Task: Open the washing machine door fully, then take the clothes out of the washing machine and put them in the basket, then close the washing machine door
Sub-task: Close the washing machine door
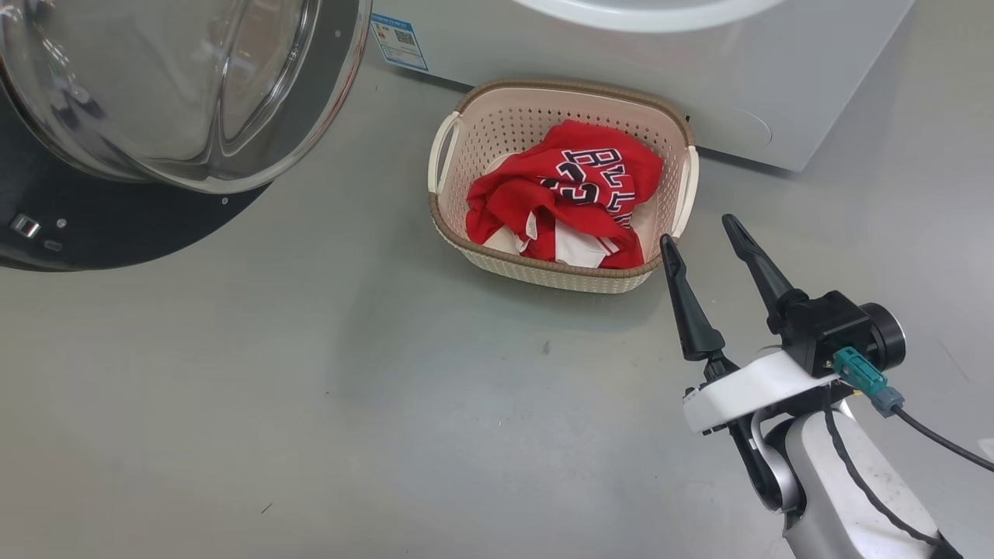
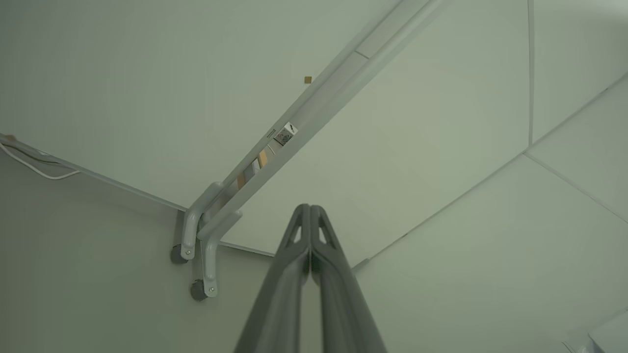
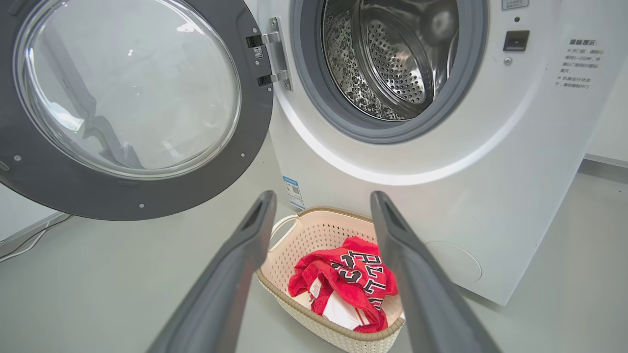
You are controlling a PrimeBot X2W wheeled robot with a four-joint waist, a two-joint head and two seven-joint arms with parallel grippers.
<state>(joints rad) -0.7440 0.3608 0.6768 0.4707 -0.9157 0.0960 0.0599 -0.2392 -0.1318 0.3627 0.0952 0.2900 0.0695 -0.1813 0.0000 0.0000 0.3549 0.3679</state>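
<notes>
Red clothes (image 1: 575, 186) in basket (image 1: 497, 132); washing machine door (image 1: 116, 225) open; right gripper (image 1: 697, 230) spread.

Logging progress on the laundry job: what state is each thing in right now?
washing machine door: swung wide open
washing machine: open, drum looks empty
clothes: crumpled inside the basket
basket: upright on floor, holding the clothes
left end effector: shut, empty
right end effector: open, empty

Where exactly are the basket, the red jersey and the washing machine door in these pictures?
basket (image 1: 505, 124): head view, on its perforated far inner wall.
red jersey (image 1: 590, 180): head view, on its lettered part.
washing machine door (image 3: 127, 93): right wrist view, on the clear glass centre.
</notes>
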